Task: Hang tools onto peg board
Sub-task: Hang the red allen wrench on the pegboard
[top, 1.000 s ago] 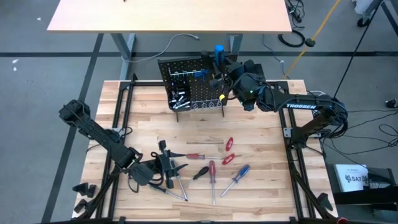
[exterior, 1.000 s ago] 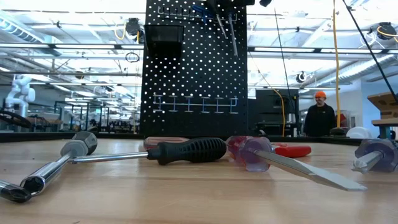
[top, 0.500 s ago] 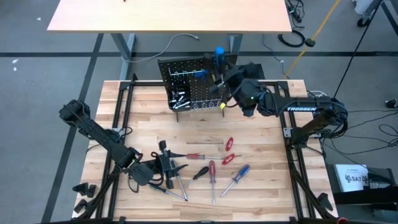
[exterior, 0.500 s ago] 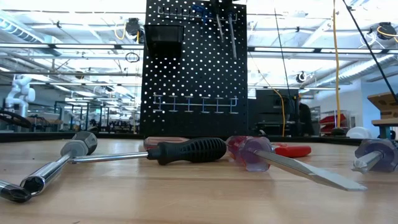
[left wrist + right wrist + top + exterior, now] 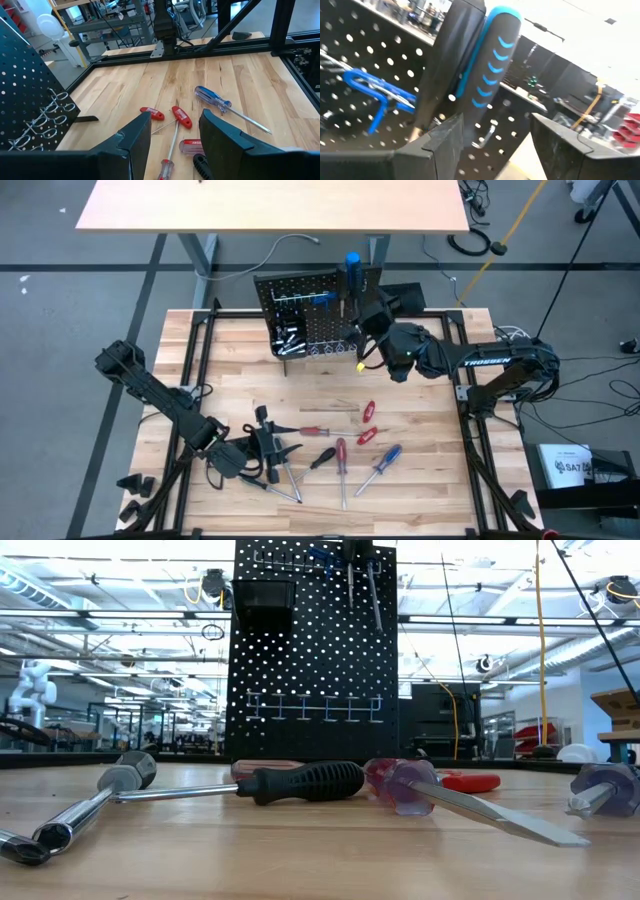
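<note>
The black peg board stands at the table's far edge, also seen in the low view. Two screwdrivers, one with a blue and black handle and one with a black handle, hang at the board's top, their metal shafts pointing down. My right gripper is open just on the near side of it, fingers short of the handles. My left gripper is open near the table's near left, beside silvery tools. Screwdrivers and red-handled hex keys lie flat on the table.
Loose tools lie mid-table: blue screwdriver, red screwdriver, black-handled screwdriver, dark-handled nut driver. A blue tool hangs on the board's hooks. A small bin with silvery pieces hangs on the board. Black frame rails border the table.
My right gripper has drawn back from the peg board's top toward the table's near edge. The blue-handled tool has stayed at the board's top, and the black-handled one's shaft has swung from slanted to nearly straight down.
</note>
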`<state>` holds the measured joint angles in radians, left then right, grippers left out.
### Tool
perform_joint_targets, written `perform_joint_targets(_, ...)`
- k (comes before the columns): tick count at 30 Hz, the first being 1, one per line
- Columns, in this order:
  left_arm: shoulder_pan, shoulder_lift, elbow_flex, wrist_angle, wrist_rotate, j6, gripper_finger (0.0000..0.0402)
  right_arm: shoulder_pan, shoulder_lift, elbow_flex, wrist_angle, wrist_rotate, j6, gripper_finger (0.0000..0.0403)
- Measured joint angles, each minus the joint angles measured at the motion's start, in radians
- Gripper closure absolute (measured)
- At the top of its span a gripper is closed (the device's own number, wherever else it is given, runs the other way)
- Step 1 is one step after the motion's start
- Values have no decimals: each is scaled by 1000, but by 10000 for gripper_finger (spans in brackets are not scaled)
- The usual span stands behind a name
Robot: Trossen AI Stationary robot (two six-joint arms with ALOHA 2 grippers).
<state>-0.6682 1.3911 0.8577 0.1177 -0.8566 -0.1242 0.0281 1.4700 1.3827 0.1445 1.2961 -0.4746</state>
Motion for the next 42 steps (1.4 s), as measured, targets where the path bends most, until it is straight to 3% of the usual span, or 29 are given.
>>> perform_joint_targets(8, 0, 0, 0, 1, 1, -1, 233, 98, -15, 0, -100, 56, 12, 184)
perform_joint_targets(12, -2, 0, 0, -3, 19, 0, 233, 167, -55, 0, -353, 43, 213, 184)
perform_joint_targets(14, -6, 0, 0, -5, 19, 0, 233, 192, -94, 0, -540, -57, 419, 184)
perform_joint_targets(17, -8, 0, 0, -6, 19, 0, 233, 196, -161, 0, -810, -367, 764, 184)
perform_joint_targets(19, -8, 0, 0, -6, 18, -8, 233, 188, -178, 0, -943, -521, 910, 183)
perform_joint_targets(22, -8, 0, 0, -6, 18, -44, 233, 220, -175, -28, -1065, -603, 1001, 183)
perform_joint_targets(26, -8, -2, 0, -11, 19, -107, 233, 291, -182, -154, -1069, -704, 1024, 183)
perform_joint_targets(28, -8, -14, 0, -50, 55, -174, 233, 328, -195, -239, -1006, -805, 1035, 183)
perform_joint_targets(31, -2, -50, 0, -172, 177, -317, 233, 386, -220, -390, -771, -1017, 1018, 183)
perform_joint_targets(36, 25, -139, 0, -390, 359, -506, 233, 439, -206, -671, -62, -1345, 912, 183)
perform_joint_targets(39, 28, -212, 0, -493, 368, -525, 233, 439, -145, -801, 427, -1406, 835, 183)
perform_joint_targets(42, 28, -288, 0, -582, 303, -524, 233, 422, -73, -853, 713, -1400, 775, 183)
